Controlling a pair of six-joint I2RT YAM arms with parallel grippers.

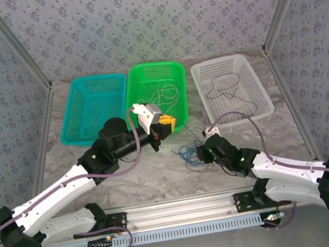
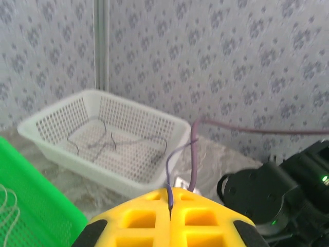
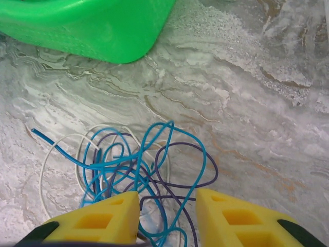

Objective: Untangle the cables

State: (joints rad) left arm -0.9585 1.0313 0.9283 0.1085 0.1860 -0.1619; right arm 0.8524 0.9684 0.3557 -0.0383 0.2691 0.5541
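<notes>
Marble table [image 3: 247, 103], green basket [image 3: 92, 31] near tangled cables [image 3: 134, 169], right jaws parted astride them, left jaws pinching purple cable [image 2: 168, 175]

Left gripper [image 2: 169, 208] held up off the desk, fingers pinched on a thin purple cable [image 2: 167, 170], right gripper [image 3: 167, 203] low, fingers parted.

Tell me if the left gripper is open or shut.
Shut. On the left gripper, the yellow fingers press together, with a thin purple cable pinched in the seam between them.
</notes>
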